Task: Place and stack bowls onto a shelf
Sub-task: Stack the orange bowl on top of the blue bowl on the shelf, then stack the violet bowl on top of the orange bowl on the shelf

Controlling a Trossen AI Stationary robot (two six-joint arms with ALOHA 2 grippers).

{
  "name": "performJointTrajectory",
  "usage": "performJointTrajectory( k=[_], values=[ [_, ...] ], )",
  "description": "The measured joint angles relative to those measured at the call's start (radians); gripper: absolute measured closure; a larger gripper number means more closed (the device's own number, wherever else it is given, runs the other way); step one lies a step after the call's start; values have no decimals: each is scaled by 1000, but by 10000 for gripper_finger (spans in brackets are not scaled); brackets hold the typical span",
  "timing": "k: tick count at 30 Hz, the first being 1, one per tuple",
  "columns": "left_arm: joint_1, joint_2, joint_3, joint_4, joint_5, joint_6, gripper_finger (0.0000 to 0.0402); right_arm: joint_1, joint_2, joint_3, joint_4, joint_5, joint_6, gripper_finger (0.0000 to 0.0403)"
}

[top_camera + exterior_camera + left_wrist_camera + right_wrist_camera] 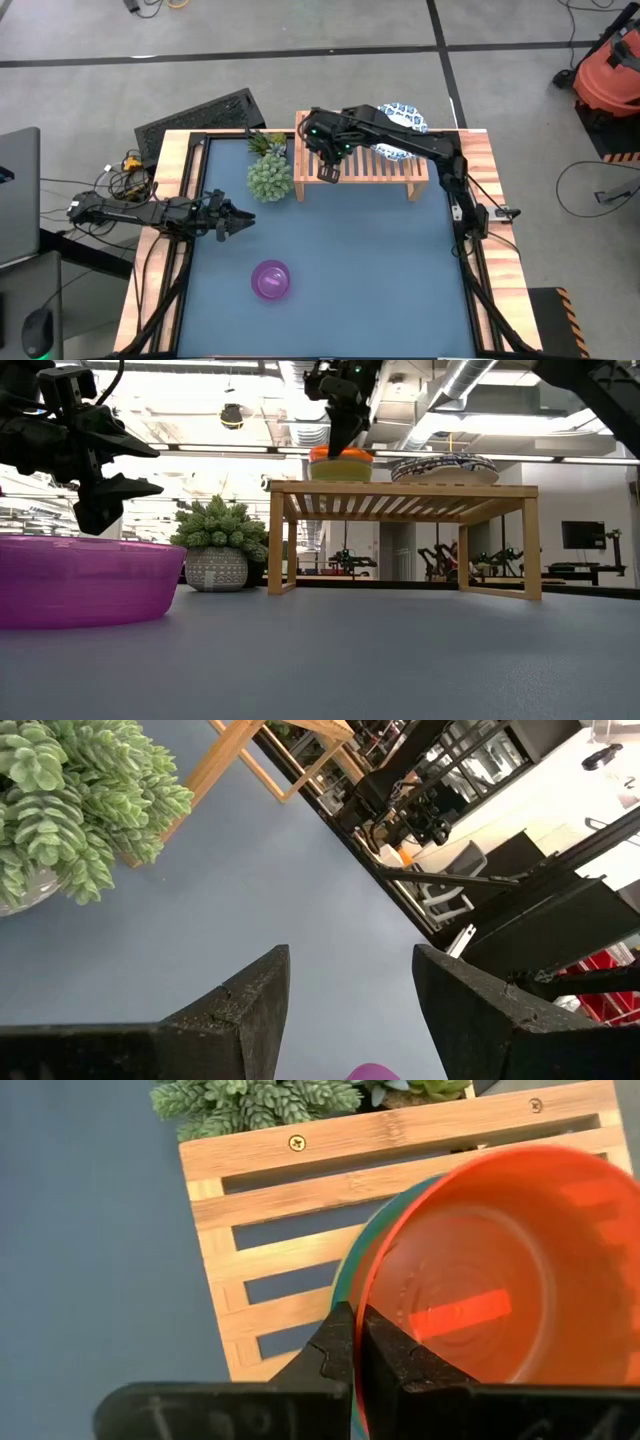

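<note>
One right gripper (355,1342) pinches the red bowl's (470,1270) rim, nested on the shelf (255,1230) at 5 o'clock; an uneven release could tip the stack. Left gripper (350,1000) open, empty.

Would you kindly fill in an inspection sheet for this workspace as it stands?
Surface: blue table.
Job's things: shelf at the far edge carries white patterned bowls and a red bowl nested in a teal bowl; purple bowl on the table.
Clutter: green plant beside the shelf.
Grippers: right gripper pinches the red bowl's rim; left gripper open above the table.
Cables: bundle left of the table.
Surroundings: orange vacuum on the floor.
</note>
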Motion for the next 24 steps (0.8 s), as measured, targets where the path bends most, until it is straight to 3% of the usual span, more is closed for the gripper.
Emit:
performJointTrajectory(
  k=[11,20,24],
  values=[
    [0,0,0,0,0,-15,205,-3,-1,3,0,23,-3,291],
    [0,0,0,0,-1,-15,205,1,-30,6,2,72,2,197],
    [0,0,0,0,-1,-15,205,14,-48,5,16,72,22,177]
  ],
)
